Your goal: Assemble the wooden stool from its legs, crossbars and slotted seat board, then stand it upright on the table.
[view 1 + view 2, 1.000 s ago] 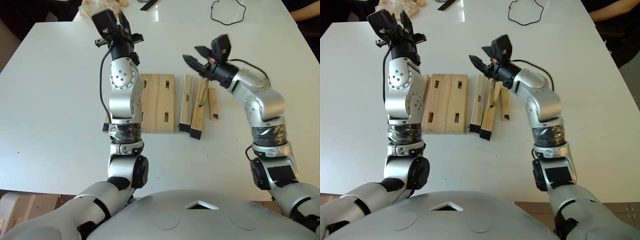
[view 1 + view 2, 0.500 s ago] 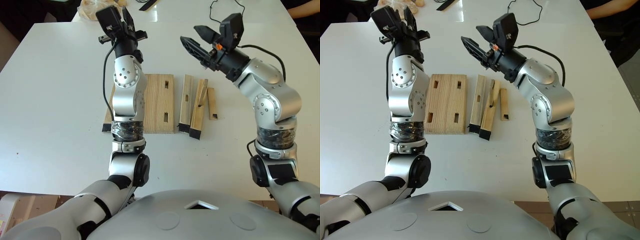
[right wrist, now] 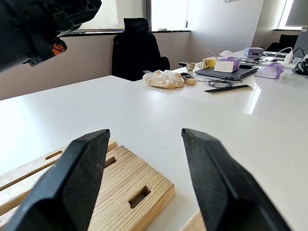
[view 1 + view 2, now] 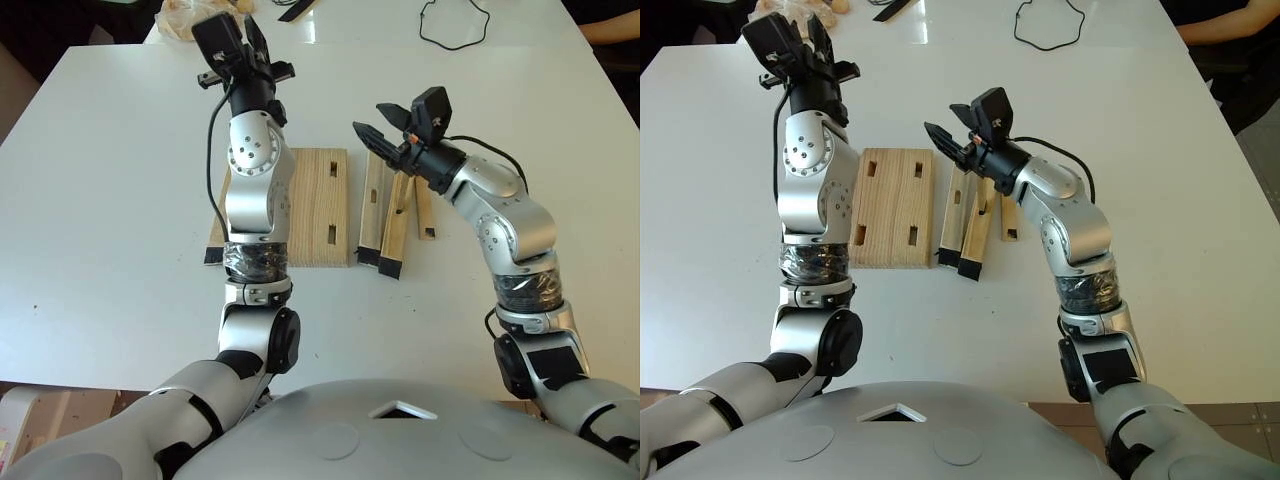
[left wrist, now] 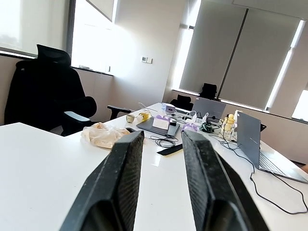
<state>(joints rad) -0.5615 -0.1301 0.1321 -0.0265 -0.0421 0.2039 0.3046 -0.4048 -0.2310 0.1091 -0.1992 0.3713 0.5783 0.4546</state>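
Left eye view: right gripper (image 4: 371, 118), fingers apart, above legs (image 4: 372, 205) beside seat board (image 4: 325, 205)

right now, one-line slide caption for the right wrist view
Right tool, open, looking across the slotted seat board lying flat on the white table.

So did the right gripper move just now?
Yes. The right gripper dropped back down toward the far ends of the wooden legs.

White table (image 4: 100, 200) carries a slotted seat board (image 4: 318, 205) lying flat, wooden sticks (image 4: 372, 215) just beside it, and a black cable (image 4: 455, 22) near the far edge.
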